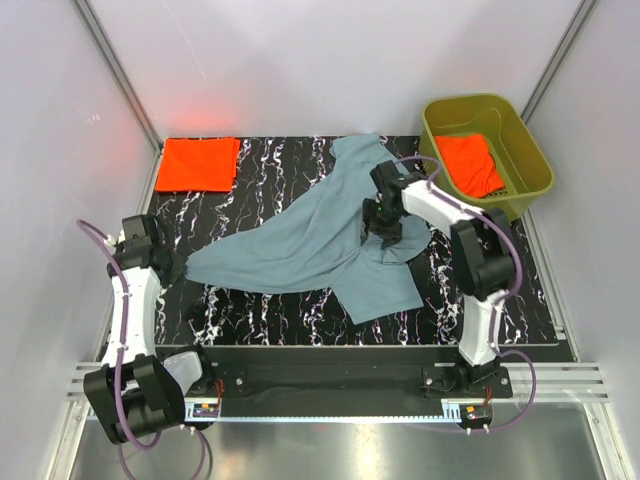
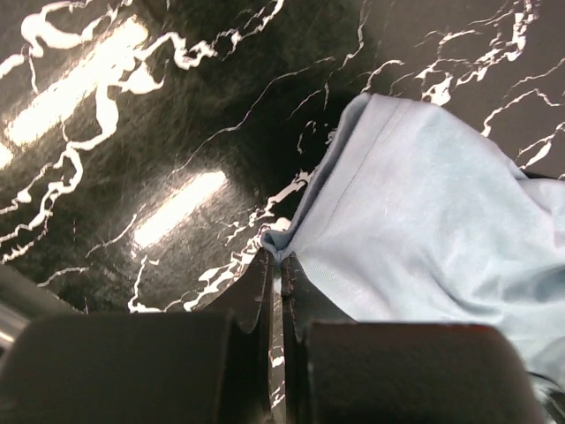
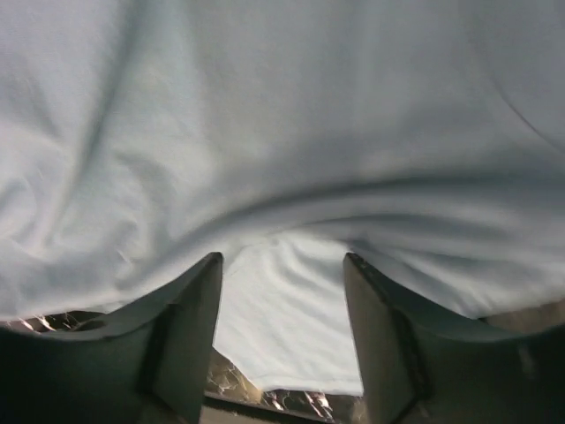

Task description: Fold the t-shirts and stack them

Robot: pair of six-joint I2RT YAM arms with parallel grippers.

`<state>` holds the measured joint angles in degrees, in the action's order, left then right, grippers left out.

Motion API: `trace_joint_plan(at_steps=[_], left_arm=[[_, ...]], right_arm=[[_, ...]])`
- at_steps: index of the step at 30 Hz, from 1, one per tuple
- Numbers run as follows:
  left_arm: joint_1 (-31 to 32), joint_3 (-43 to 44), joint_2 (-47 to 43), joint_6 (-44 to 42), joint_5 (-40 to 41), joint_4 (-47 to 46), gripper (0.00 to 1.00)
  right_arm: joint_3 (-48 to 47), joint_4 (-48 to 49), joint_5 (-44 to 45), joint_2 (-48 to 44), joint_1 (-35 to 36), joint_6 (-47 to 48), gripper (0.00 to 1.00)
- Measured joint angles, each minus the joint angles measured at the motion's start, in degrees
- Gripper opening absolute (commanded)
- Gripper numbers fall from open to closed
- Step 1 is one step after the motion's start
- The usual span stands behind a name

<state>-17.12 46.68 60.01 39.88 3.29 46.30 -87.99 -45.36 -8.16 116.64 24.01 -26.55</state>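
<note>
Left gripper [image 2: 275, 262] is clamped on the near-left corner of the blue shirt [image 1: 300, 245], which sprawls across the table [image 1: 275, 170]. Right gripper [image 3: 282, 265], jaws apart, sits in the shirt's rumpled right part, perhaps touching cloth. Beyond, a folded orange shirt [image 1: 198, 163] lies far-left; a second orange shirt [image 1: 470, 162] lies in the tub [image 1: 482, 102].

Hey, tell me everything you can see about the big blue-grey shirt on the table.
The blue-grey shirt is soft, plain cloth, unfolded and rumpled, and lies slantwise across the black marbled table. The left end effector pinches its left tip with its jaws shut. The right end effector is down at the shirt's right part with its jaws apart and nothing clearly gripped.
</note>
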Motion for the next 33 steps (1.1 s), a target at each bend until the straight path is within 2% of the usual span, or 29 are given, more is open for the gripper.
trace_joint_plan(at_steps=[2,4,8,12,15,20,26,33], left_arm=[[-0.1,0.0,0.0,-0.7,-0.3,-0.5,0.00],[-0.1,-0.1,0.0,-1.3,-0.9,-1.0,0.00],[-0.2,-2.1,-0.4,-1.6,-3.0,-2.6,0.00],[-0.2,-4.4,-0.4,-1.7,-5.6,-3.4,0.00],[-0.2,-5.1,-0.4,-1.7,-6.9,-3.6,0.00],[-0.2,-5.1,-0.2,-1.9,-7.9,-4.7,0.00],[-0.2,-5.1,0.2,-2.5,-8.7,-5.6,0.00],[-0.2,-5.1,0.3,-2.6,-9.2,-5.8,0.00]], right_arm=[[4.2,-0.1,1.7,-4.9,-0.7,0.6,0.68],[12.4,-1.7,1.6,-13.4,-2.6,0.2,0.68],[27.2,-5.2,2.3,-30.0,-9.7,-1.9,0.62],[36.5,-5.7,2.6,-38.1,-15.3,-5.4,0.54],[41.9,-5.0,2.5,-37.7,-17.5,-7.7,0.51],[44.1,-2.1,1.8,-33.1,-17.6,-9.6,0.43],[45.0,3.5,1.0,-31.8,-17.6,-11.1,0.43],[45.1,3.8,0.6,-31.5,-17.6,-11.5,0.43]])
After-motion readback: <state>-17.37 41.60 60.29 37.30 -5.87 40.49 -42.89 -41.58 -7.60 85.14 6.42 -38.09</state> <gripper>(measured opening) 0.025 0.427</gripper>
